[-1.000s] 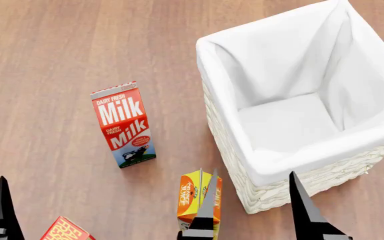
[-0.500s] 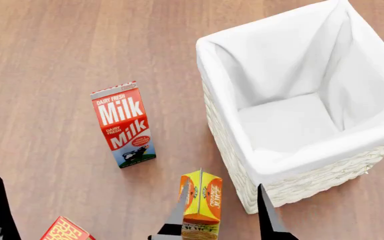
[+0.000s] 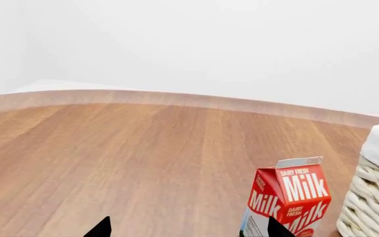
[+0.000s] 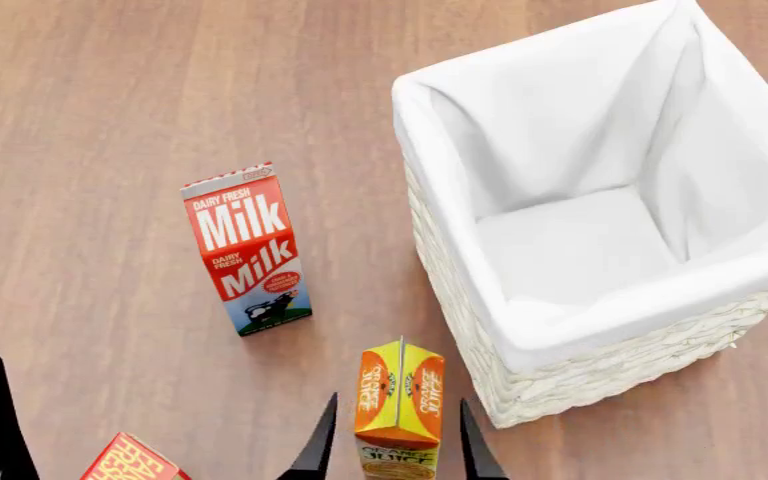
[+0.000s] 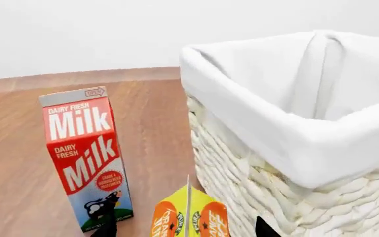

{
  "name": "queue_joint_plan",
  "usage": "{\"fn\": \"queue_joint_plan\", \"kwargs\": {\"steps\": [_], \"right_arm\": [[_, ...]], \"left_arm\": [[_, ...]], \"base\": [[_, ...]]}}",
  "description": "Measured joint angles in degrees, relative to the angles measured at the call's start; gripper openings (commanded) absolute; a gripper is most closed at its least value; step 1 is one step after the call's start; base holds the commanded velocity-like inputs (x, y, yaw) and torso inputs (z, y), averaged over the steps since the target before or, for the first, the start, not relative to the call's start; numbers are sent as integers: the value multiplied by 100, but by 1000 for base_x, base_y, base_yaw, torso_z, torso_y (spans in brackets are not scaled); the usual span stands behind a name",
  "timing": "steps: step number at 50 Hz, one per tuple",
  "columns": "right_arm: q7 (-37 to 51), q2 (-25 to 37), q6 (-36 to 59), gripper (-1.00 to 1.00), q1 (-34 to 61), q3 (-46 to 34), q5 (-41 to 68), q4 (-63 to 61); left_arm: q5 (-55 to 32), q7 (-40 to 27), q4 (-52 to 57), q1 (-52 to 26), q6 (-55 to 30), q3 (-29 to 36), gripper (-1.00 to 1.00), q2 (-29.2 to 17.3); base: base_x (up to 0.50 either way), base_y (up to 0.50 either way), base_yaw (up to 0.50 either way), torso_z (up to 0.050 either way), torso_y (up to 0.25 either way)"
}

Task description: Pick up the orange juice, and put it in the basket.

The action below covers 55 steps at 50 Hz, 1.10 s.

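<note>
The orange juice [image 4: 400,395], a small orange and yellow gable-top carton, stands upright just in front of the basket's near left corner. It also shows in the right wrist view [image 5: 189,219]. My right gripper [image 4: 398,400] is open, one finger on each side of the carton with a gap on both sides. The right wrist view shows the same straddle by that gripper [image 5: 186,227]. The basket [image 4: 584,375], cream wicker with a white lining, is empty and stands at the right. My left gripper [image 3: 188,228] is open and empty at the lower left.
A tall red, white and blue milk carton [image 4: 244,250] stands left of the basket, and shows in both wrist views [image 3: 288,202] [image 5: 84,148]. A red and orange butter box [image 4: 131,462] lies at the bottom left edge. The surface is brown wood.
My right gripper has moved left and lower in the head view, from beside the basket's corner to straddling the orange juice. The left gripper barely shifted. The cartons have not moved.
</note>
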Motion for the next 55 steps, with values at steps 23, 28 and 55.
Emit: {"fn": "queue_joint_plan", "kwargs": {"steps": [23, 28, 55], "right_arm": [[98, -132, -627, 100, 487, -184, 30, 1522], [128, -124, -701, 100, 559, -176, 87, 1686], [298, -24, -1002, -100, 738, -306, 346, 2122]], "left_arm": [[-86, -28, -1, 26, 67, -16, 100, -54], [-96, -40, 0, 27, 75, -14, 100, -64], [-133, -117, 1, 32, 98, 12, 100, -120]], "base": [[0, 0, 0, 0, 0], [0, 0, 0, 0, 0], [0, 0, 0, 0, 0]]}}
